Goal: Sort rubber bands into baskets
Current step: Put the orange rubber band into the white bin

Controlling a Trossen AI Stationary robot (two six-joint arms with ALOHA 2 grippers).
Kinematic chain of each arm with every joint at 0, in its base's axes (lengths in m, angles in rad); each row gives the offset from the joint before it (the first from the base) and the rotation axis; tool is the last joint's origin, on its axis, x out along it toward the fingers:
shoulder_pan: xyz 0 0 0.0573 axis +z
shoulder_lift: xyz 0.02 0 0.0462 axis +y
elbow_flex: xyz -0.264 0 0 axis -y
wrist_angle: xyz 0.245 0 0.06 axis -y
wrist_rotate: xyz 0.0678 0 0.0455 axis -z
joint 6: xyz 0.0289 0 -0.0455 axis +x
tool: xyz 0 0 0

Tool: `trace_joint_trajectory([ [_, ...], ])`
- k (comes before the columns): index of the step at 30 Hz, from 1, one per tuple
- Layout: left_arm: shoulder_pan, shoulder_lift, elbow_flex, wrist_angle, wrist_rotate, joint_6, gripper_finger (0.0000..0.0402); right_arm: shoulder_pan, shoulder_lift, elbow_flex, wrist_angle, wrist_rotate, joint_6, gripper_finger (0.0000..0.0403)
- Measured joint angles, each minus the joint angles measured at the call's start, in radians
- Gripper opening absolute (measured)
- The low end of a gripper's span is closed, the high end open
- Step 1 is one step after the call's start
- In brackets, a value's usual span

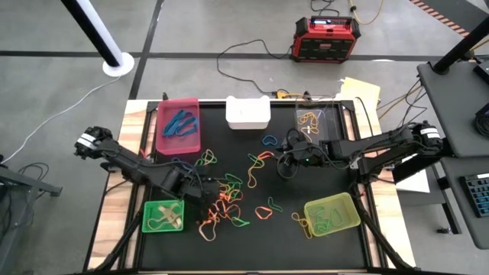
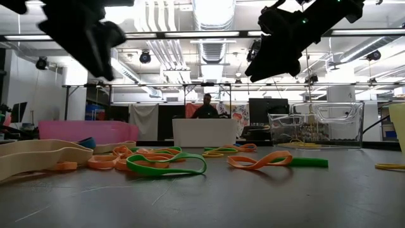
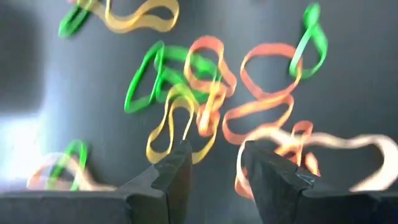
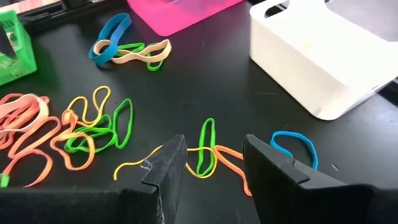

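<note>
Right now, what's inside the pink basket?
The magenta-pink rectangular plastic basket holds a few thin blue rubber bands bunched in its middle. Seen from above, nothing else shows in it; anything lying under those bands is hidden.

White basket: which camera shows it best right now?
The high view: the white basket shows whole from above, between the pink basket and the clear basket. The right wrist view shows only part of it; the low view one side; the left wrist view nothing.
</note>
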Motion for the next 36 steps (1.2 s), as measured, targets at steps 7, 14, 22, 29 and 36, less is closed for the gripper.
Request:
trace_joint_trajectory([
  [7, 0.047, 0.020, -0.097, 0.222, 0.004, 0.083, 0.0130, 0.012, 0.000, 0.000, 0.000, 0.000, 0.001, 0.0153],
  [14, 0.051, 0.043, -0.204, 0.384, 0.006, 0.057, 0.0129, 0.024, 0.000, 0.000, 0.000, 0.000, 0.011, 0.0153],
  [22, 0.050, 0.087, -0.262, 0.494, 0.022, 0.031, 0.0129, 0.023, 0.000, 0.000, 0.000, 0.000, 0.011, 0.0153],
  [29, 0.050, 0.143, -0.295, 0.553, 0.022, 0.008, 0.0129, 0.023, 0.000, 0.000, 0.000, 0.000, 0.009, 0.0153],
  [36, 0.051, 0.162, -0.304, 0.548, 0.015, -0.030, 0.0124, 0.023, 0.000, 0.000, 0.000, 0.000, 0.001, 0.0153],
])
